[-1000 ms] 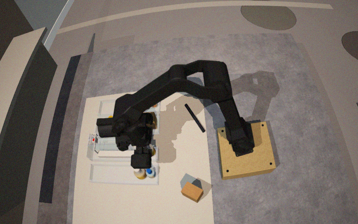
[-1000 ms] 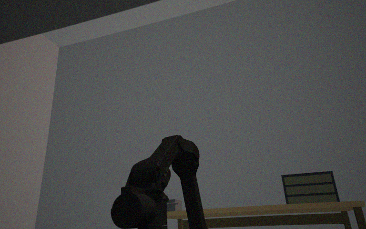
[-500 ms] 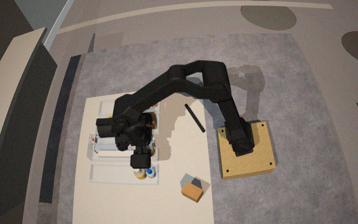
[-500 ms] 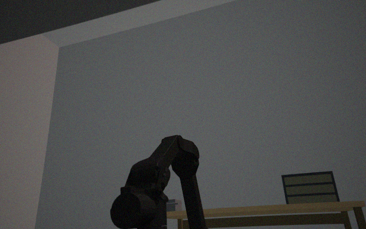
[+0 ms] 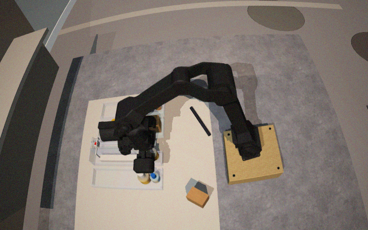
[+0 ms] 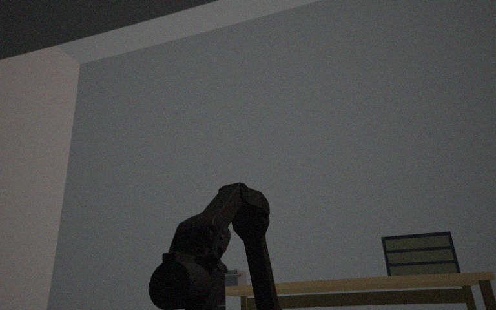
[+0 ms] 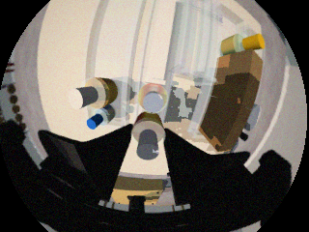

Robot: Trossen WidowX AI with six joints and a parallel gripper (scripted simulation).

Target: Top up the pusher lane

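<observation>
My gripper (image 7: 148, 130) is shut on a jar (image 7: 148, 141) with a grey lid, a pale shoulder and a dark amber body. A second jar (image 7: 153, 100) with a pale grey lid and reddish-amber rim stands just beyond it in the lane. The clear-walled lane (image 5: 124, 164) runs left to right in the top view. There an amber jar shows partly beside the gripper near the lane's front end; I cannot tell which of the two it is. The arm hides the fingertips in that view. The held jar's base, the front stop and the pusher plate's contact are not clearly visible.
A white-capped amber jar (image 5: 144, 178) (image 7: 103, 92) and a blue-capped jar (image 5: 155, 178) (image 7: 101, 117) stand in the neighbouring lane. A brown box (image 7: 232, 99) and a yellow-capped jar (image 7: 233, 44) are on the other side. A black rod (image 5: 200, 121) and an orange block (image 5: 197, 196) lie on the table.
</observation>
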